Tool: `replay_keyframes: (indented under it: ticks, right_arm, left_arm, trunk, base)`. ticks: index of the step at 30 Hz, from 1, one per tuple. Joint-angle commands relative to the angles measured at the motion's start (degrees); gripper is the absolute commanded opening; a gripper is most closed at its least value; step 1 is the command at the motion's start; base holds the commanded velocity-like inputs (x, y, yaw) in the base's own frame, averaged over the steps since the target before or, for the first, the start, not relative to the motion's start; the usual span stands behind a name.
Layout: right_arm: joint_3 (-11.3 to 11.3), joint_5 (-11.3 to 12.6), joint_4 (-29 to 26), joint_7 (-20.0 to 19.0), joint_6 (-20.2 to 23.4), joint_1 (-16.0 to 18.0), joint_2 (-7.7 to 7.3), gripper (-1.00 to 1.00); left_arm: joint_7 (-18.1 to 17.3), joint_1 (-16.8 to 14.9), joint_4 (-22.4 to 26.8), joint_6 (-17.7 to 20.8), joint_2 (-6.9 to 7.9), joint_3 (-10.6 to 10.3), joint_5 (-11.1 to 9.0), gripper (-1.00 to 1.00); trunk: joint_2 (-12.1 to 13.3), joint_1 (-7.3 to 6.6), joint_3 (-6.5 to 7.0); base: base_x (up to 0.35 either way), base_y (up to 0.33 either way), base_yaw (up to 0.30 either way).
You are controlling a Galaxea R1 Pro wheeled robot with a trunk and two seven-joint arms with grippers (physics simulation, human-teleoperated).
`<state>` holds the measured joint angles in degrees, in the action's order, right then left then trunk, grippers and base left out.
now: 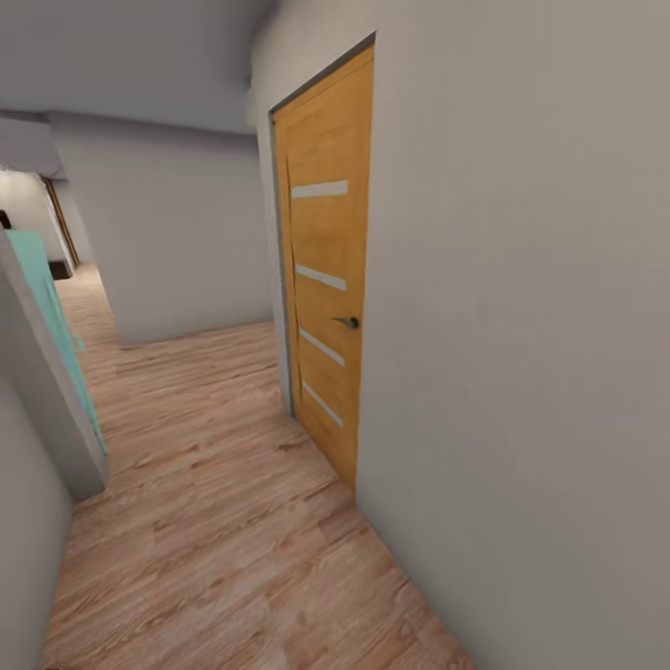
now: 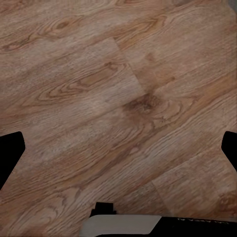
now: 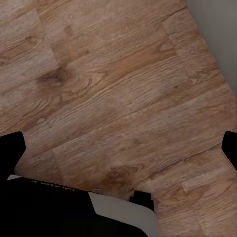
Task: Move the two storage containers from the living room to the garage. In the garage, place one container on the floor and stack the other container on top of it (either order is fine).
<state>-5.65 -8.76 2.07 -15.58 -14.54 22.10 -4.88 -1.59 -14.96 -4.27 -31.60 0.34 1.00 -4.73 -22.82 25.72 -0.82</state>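
Down at the fingers first: the left gripper [image 2: 118, 153] has its dark fingertips [image 2: 11, 148] at the far edges of the left wrist view, spread wide with nothing but wood plank floor [image 2: 123, 98] between them. The right gripper [image 3: 118, 153] is the same, its fingertips [image 3: 10, 150] set wide apart over bare planks and holding nothing, with a strip of grey wall [image 3: 217, 29] close by at one corner of that view.

Further out, the head view looks along a hallway. An orange-brown door [image 1: 326, 298] with pale horizontal strips and a dark lever handle [image 1: 347, 322] sits closed in the grey wall [image 1: 521, 372] on the robot's right. Across the hallway from that door stands a teal panel [image 1: 56, 326] against a grey wall edge, and past the door the planked floor [image 1: 214, 484] runs on toward a farther opening.

Neither storage container can be seen here, so where they lie cannot be told from this spot. My reading is that the robot is in transit with empty hands, most likely heading to fetch a container from the living room. The next move calls for driving on along the hallway, keeping clear of the wall beside the door.
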Motion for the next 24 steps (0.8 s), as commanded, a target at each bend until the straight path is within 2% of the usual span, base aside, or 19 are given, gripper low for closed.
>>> replay_keyframes:
  ticks: [1,24]
  right_arm:
    - [-0.49,-0.55,0.22,-0.08,-0.4,0.09,-0.04,1.0]
    - [-0.51,-0.55,0.22,-0.12,-0.4,0.05,-0.04,1.0]
  left_arm:
    - [-0.17,-0.11,-0.26,-0.35,0.0,0.06,-0.33,1.0]
    - [-0.17,-0.12,-0.22,-0.37,0.01,0.06,-0.34,1.0]
  trunk:
    - [-0.1,0.07,-0.09]
    - [-0.1,0.07,-0.09]
  base:
    - [0.323,0.0,0.278]
    - [0.323,0.0,0.279]
